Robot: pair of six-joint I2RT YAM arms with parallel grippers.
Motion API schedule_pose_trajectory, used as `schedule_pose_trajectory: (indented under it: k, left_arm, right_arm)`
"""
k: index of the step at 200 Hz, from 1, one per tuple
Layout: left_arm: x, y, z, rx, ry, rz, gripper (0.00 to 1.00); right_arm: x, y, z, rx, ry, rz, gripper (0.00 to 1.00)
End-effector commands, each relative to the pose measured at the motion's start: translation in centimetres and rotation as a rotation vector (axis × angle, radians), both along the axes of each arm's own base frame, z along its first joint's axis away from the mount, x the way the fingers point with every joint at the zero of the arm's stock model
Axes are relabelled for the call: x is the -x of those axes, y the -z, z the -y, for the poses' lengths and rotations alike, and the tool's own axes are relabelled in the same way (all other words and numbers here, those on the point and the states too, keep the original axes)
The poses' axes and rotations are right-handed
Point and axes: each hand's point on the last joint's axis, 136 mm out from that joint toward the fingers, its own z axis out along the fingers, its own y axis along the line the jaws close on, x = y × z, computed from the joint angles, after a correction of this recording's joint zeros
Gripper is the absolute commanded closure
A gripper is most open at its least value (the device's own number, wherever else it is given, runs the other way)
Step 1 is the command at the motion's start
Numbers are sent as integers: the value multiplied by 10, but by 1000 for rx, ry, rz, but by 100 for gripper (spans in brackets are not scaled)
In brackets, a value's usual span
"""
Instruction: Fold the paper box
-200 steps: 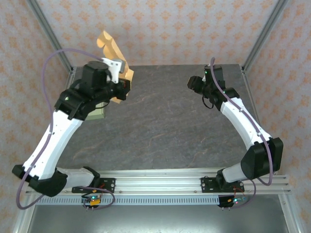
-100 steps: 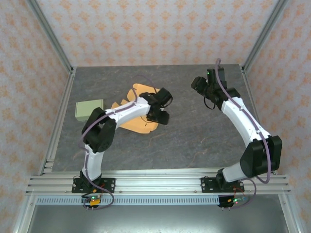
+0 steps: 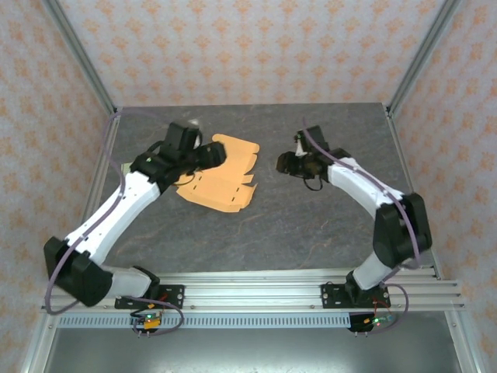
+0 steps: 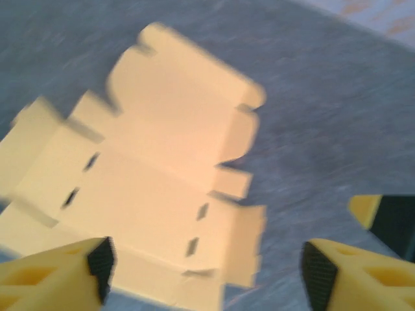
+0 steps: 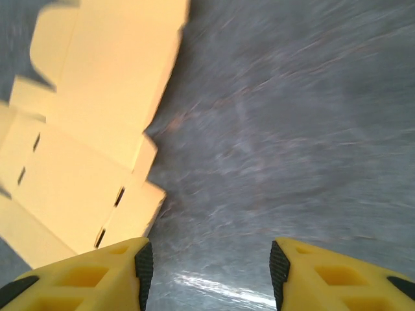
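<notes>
The paper box (image 3: 221, 177) is a flat orange cut-out with flaps and slots, lying unfolded on the grey table (image 3: 311, 225) left of centre. My left gripper (image 3: 212, 155) hovers over its back left part, open and holding nothing. In the left wrist view the paper box (image 4: 155, 155) spreads out below the open left gripper (image 4: 207, 275). My right gripper (image 3: 284, 163) stands just right of the sheet, open with bare table between its fingers. In the right wrist view the paper box (image 5: 84, 129) lies to the left of the right gripper (image 5: 211, 269).
Metal frame posts (image 3: 78, 54) rise at the table's back corners, with patterned walls behind. An aluminium rail (image 3: 256, 287) carrying both arm bases runs along the near edge. Bare table extends in front of and to the right of the sheet.
The left gripper held the box shut in the air at the back left, laid it flat on the table and opened. The right gripper has swung left toward the sheet.
</notes>
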Motion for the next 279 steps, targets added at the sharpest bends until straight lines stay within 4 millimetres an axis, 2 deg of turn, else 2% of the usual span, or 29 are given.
schedule_pose_trajectory:
  k: [1, 11, 23, 46, 71, 94, 116, 131, 167, 183, 198, 210, 232, 251, 258, 266, 279]
  left_arm:
    - [37, 66, -20, -23, -111, -162, 13]
    - [51, 87, -28, -26, -149, -211, 11]
    - [61, 110, -27, 4, -169, -254, 10]
    - [63, 138, -22, 82, -221, -276, 10]
    - [48, 138, -26, 71, -261, -226, 11]
    - [27, 131, -29, 14, -272, -181, 14]
    - [5, 130, -23, -17, -251, -163, 18]
    - [-6, 138, -22, -39, -255, -169, 22]
    - [-24, 162, -16, -61, -258, -209, 35]
    - [-28, 160, -15, -59, -255, -223, 32]
    - [-27, 154, -10, -34, -234, -221, 20]
    - [-23, 145, -7, -6, -230, -220, 15]
    - [-14, 119, -4, 71, -232, -177, 12]
    - [-8, 101, -4, 132, -238, -118, 11]
    - [-6, 99, -5, 144, -243, -104, 11]
    - [-4, 102, -6, 144, -255, -100, 1]
    - [-3, 113, -6, 152, -256, -116, 0]
  right_arm:
    - [1, 11, -31, -31, -120, -57, 47]
    - [5, 19, -46, -81, -148, -106, 47]
    - [9, 27, -59, -117, -162, -144, 47]
    - [17, 43, -71, -117, -169, -202, 48]
    - [22, 57, -80, -146, -146, -255, 49]
    - [31, 58, -91, -204, -152, -292, 59]
    - [39, 58, -97, -265, -137, -316, 72]
    - [47, 59, -98, -302, -104, -346, 80]
    - [61, 52, -101, -423, 51, -343, 90]
    - [61, 49, -93, -455, 168, -312, 95]
    - [58, 47, -86, -504, 266, -289, 96]
    - [53, 44, -77, -532, 356, -269, 96]
    - [41, 40, -61, -555, 511, -228, 97]
    - [28, 36, -57, -576, 598, -213, 98]
    - [24, 35, -56, -593, 633, -212, 99]
    - [18, 33, -58, -626, 658, -213, 100]
    - [11, 28, -65, -686, 681, -224, 100]
